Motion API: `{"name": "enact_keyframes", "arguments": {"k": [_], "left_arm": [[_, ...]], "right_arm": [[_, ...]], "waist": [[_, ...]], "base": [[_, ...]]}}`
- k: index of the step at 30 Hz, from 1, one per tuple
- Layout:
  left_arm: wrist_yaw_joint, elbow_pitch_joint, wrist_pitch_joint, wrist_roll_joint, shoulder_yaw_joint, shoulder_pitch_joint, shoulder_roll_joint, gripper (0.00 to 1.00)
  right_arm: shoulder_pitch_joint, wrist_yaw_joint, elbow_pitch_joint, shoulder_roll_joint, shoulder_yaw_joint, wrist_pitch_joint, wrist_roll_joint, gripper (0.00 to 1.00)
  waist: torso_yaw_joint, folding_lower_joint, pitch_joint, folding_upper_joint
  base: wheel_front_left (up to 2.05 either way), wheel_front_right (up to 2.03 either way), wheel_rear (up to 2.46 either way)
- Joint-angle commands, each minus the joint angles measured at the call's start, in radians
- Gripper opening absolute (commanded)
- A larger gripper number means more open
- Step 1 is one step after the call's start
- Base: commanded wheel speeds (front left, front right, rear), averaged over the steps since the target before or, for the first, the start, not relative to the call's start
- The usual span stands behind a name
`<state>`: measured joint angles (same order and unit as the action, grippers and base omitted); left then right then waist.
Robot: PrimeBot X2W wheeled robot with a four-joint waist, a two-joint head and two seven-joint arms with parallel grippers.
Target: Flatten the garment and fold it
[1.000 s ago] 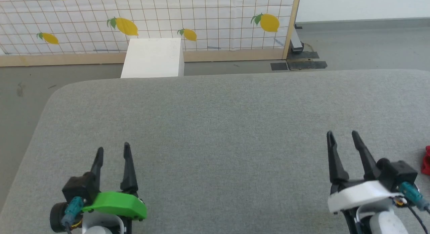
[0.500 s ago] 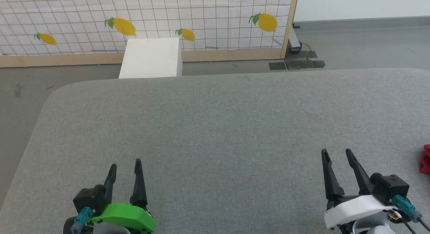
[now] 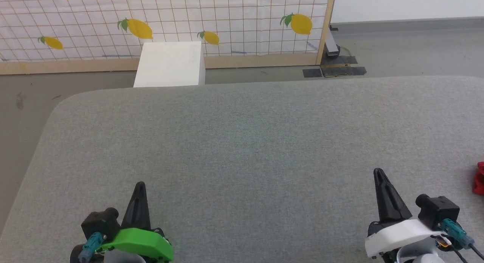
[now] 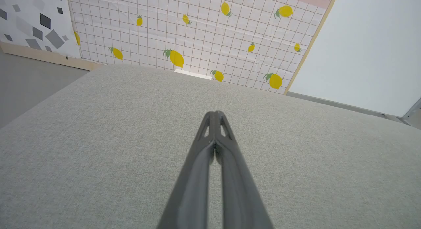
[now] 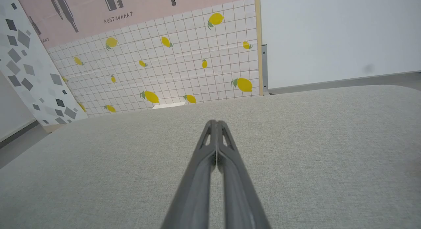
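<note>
A small piece of the bright red garment (image 3: 479, 178) shows at the right edge of the head view, lying on the grey table (image 3: 242, 142); the rest of it is cut off by the frame. My left gripper (image 3: 140, 185) sits at the lower left, fingers pressed together with nothing between them. My right gripper (image 3: 379, 172) sits at the lower right, also shut and empty, a couple of gripper-lengths left of the red fabric. In the left wrist view the left gripper (image 4: 214, 114) shows its tips touching above bare cloth. The right gripper (image 5: 214, 123) looks the same in the right wrist view.
A white box (image 3: 170, 64) stands on the floor beyond the table's far edge. Behind it is a lemon-print grid panel (image 3: 170, 25) in a wooden frame. The table's left corner is rounded, with grey floor (image 3: 22, 100) past it.
Both grippers have gone from open to shut. Before that both arms drew back toward the bottom of the head view. The head view shifted slightly.
</note>
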<state>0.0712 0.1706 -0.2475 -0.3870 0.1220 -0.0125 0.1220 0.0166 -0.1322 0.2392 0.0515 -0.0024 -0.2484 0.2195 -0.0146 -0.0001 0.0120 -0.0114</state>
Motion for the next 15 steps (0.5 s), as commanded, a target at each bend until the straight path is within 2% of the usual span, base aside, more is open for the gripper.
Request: {"name": "enact_keyframes", "arguments": {"k": [1, 15], "left_arm": [[-0.003, -0.006, 0.008, 0.017, -0.004, 0.001, -0.003, 0.00], [-0.011, -0.025, 0.035, 0.060, -0.017, 0.002, -0.011, 0.00]], "right_arm": [[-0.001, 0.000, -0.009, 0.000, 0.000, 0.005, -0.008, 0.00], [-0.003, 0.000, -0.036, 0.000, 0.000, 0.034, -0.032, 0.00]], "waist": [[0.000, 0.0001, 0.000, 0.0006], [0.002, 0.0001, -0.001, 0.0018]], "base": [[0.00, 0.00, 0.00], [0.00, 0.00, 0.00]]}}
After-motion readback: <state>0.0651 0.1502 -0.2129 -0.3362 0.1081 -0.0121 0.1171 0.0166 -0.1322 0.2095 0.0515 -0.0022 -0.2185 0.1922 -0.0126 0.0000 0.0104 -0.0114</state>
